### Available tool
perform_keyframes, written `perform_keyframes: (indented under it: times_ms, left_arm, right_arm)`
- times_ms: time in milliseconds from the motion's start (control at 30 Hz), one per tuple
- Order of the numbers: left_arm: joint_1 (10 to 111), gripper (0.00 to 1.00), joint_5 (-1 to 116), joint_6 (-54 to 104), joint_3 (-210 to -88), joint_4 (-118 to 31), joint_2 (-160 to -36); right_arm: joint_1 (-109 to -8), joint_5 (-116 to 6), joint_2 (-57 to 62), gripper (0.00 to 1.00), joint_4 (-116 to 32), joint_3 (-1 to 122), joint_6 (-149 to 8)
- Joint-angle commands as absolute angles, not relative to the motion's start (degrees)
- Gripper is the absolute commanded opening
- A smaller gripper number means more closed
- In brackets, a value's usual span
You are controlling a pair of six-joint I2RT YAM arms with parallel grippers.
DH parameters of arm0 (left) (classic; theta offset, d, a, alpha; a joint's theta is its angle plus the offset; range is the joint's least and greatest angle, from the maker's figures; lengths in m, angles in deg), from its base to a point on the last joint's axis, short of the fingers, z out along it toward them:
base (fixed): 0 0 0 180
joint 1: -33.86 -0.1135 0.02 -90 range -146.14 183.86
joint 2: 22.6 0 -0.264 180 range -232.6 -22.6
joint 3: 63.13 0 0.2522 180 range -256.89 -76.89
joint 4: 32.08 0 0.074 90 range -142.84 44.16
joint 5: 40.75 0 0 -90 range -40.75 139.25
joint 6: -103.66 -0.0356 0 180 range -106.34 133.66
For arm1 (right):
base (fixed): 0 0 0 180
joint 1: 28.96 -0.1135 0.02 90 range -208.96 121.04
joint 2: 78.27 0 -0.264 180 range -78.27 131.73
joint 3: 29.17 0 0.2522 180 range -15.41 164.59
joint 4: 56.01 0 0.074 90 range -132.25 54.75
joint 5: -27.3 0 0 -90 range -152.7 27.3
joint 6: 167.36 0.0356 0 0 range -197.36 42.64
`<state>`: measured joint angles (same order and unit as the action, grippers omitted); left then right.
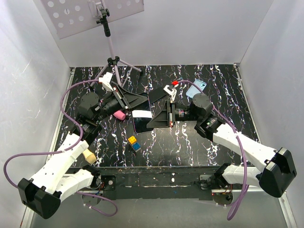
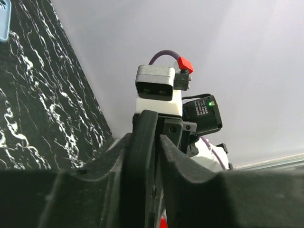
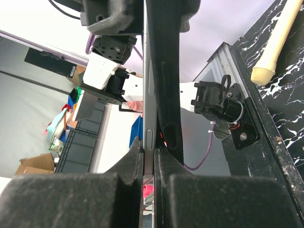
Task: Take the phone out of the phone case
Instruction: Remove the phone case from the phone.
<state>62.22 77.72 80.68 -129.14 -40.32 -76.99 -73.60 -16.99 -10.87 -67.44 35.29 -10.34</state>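
Note:
The phone [image 1: 142, 121] is held flat above the table's middle, between both arms. In the right wrist view it shows as a thin grey slab [image 3: 148, 95] with a side button. My right gripper [image 3: 153, 156] is shut on its lower end and also shows from above [image 1: 154, 121]. A black shell with oval cutouts [image 3: 164, 71] stands against the phone's side. My left gripper [image 2: 156, 156] is open at that black edge [image 2: 145, 142] from the other end [image 1: 142, 102]. A light blue phone case [image 1: 196, 88] lies flat at the back right, apart from both grippers.
A pink block [image 1: 119, 115] lies by the left gripper. A yellow cube [image 1: 132, 140] and a blue cube [image 1: 136, 147] sit near the front middle. A cream cylinder [image 1: 89, 156] lies at the front left. A tripod [image 1: 113, 61] stands at the back.

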Motion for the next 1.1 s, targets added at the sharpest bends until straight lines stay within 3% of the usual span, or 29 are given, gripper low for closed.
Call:
perform_keyframes:
  times_ms: [0, 100, 167, 333, 500, 667, 933, 1000, 1067]
  left_arm:
    - [62.7, 0.4, 79.7, 80.2, -130.9, -41.7, -75.4]
    - [62.7, 0.65, 80.4, 80.6, -129.4, -39.2, -75.1]
    - [62.6, 0.73, 81.2, 79.1, -129.7, -39.9, -74.8]
    - [62.5, 0.81, 81.8, 73.0, -128.0, -41.9, -70.9]
    - [62.5, 0.81, 83.9, 69.7, -123.3, -38.9, -64.8]
    - [62.4, 0.68, 86.9, 69.3, -118.7, -35.5, -61.4]
    - [62.4, 0.76, 96.4, 71.5, -114.6, -25.4, -59.6]
    - [62.4, 0.76, 97.7, 70.6, -114.9, -25.4, -59.8]
    - [62.4, 0.68, 98.0, 69.0, -115.5, -27.2, -60.1]
  right_arm:
    - [-73.7, -18.3, -13.0, 0.01, -72.8, 35.1, -9.2]
    - [-73.6, -17.6, -13.4, 0.01, -75.5, 34.4, -7.2]
    - [-73.3, -17.4, -13.6, 0.01, -76.9, 33.9, -6.0]
    - [-71.9, -16.6, -14.8, 0.01, -82.1, 31.5, -1.5]
    - [-70.8, -14.7, -14.7, 0.01, -88.7, 29.9, 3.3]
    - [-70.2, -13.5, -14.3, 0.01, -95.6, 29.0, 7.9]
    - [-69.9, -13.7, -14.7, 0.01, -95.9, 29.2, 8.6]
    - [-69.9, -13.5, -14.4, 0.01, -96.2, 29.4, 9.1]
    - [-69.9, -13.3, -14.0, 0.01, -97.2, 29.6, 9.8]
